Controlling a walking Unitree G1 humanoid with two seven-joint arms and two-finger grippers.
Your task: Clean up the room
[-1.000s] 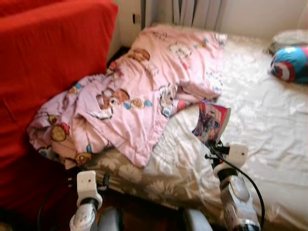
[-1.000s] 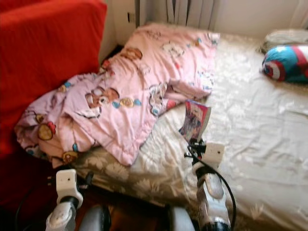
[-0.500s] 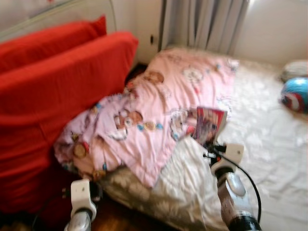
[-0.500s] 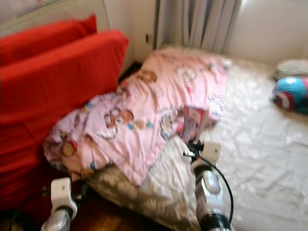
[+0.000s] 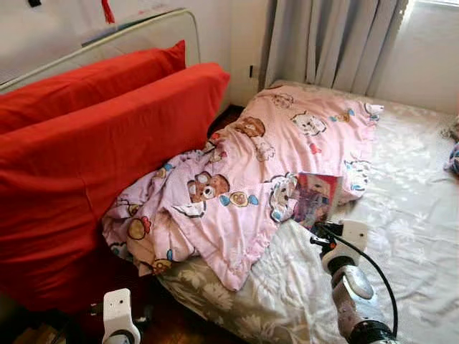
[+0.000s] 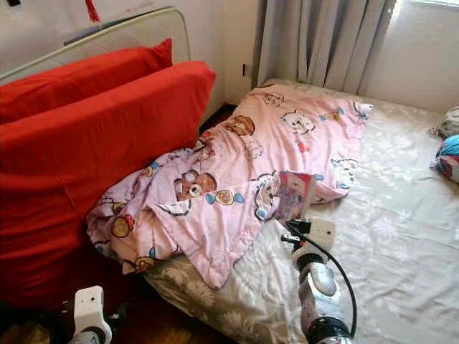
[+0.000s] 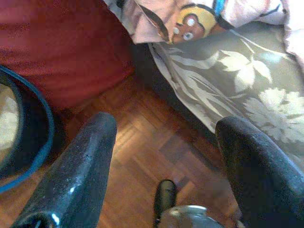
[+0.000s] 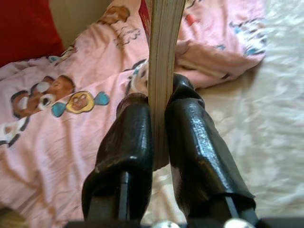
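My right gripper [image 8: 159, 102] is shut on a thin picture book [image 5: 314, 198], held upright above the bed [image 5: 401, 236] at the edge of the pink cartoon blanket [image 5: 244, 179]. In the right wrist view the book's [image 8: 164, 42] page edge stands clamped between the two black fingers [image 8: 130, 137]. My left gripper [image 7: 161, 147] hangs open low beside the bed, over wooden parquet floor [image 7: 142, 156], with nothing between its fingers.
A big red cushion [image 5: 93, 158] leans against the wall left of the bed. Grey curtains [image 5: 330, 43] hang behind. A blue round pillow [image 6: 448, 158] lies at the far right. A dark round bin [image 7: 19, 137] sits on the floor near the left gripper.
The camera has lifted and swung left, showing more of the red cushion and curtains. The right gripper still holds the book upright; the blur has cleared.
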